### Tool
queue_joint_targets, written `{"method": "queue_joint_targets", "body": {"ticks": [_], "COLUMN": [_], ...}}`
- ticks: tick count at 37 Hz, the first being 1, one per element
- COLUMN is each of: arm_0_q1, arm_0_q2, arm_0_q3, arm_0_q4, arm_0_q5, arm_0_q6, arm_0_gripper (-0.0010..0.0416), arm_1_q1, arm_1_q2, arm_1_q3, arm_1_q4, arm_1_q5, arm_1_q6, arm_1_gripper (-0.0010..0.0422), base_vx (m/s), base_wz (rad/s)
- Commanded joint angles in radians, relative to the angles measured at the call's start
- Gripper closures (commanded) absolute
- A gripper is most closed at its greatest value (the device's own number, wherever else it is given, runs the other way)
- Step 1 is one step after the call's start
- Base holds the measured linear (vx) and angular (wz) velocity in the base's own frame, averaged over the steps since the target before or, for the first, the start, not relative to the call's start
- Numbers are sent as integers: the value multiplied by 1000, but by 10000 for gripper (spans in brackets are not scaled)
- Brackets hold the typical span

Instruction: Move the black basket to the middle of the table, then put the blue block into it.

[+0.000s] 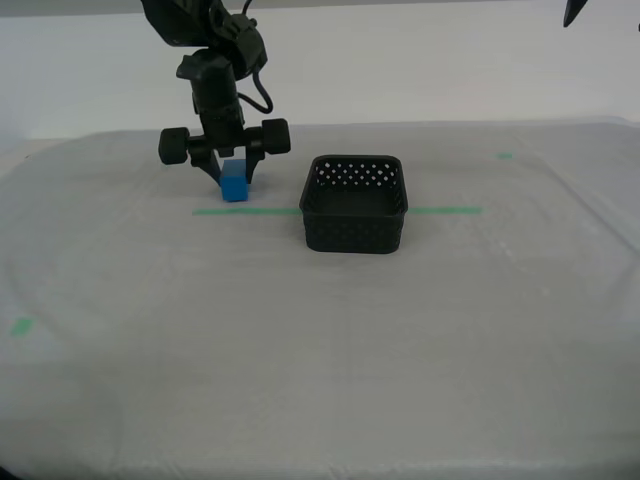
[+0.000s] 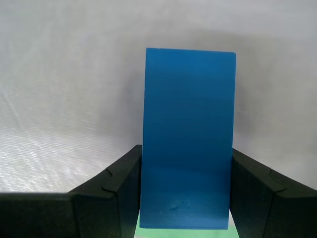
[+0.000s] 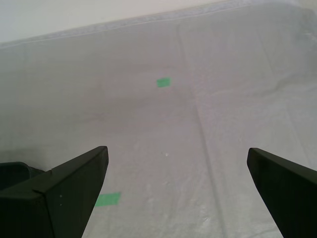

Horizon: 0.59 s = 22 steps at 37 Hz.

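The blue block (image 1: 234,186) stands at the green tape line (image 1: 445,210) on the table (image 1: 320,380), towards the exterior view's left. My second gripper (image 1: 234,180) comes down on it from above, its fingers pressed against both sides of the block. In the second wrist view the block (image 2: 188,139) fills the gap between the fingers (image 2: 119,188). The black basket (image 1: 355,232) sits upright and empty on the tape line near the table's middle, a short way towards the exterior view's right of the block. My first gripper (image 3: 177,148) is open and empty, above bare cloth.
Small green tape marks lie on the cloth near the front at the exterior view's left (image 1: 20,326) and at the back right (image 1: 505,155). Two more marks show in the first wrist view (image 3: 163,82). A bit of an arm (image 1: 578,10) shows at the exterior view's top right.
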Motion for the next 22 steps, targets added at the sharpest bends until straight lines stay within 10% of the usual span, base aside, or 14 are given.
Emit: {"method": "queue_joint_targets", "body": {"ticks": [1,22], "arm_0_q1": [1,1], "arm_0_q2": [-1,-1], "arm_0_q3": [1,1], "arm_0_q4": [1,1], "arm_0_q5": [3,3], "arm_0_q6": [0,0], "arm_0_gripper": [12,12], "arm_1_q1": [-13,-102], "arm_1_q2": [-24,-148], "arm_1_q3": [0,1], "arm_1_q4": [-11,-91], "arm_1_q5": [-3,-23], "arm_1_q6": [-2,-62], "arm_1_gripper": [413,412], "base_vx": [0,0], "base_wz": [0,0]}}
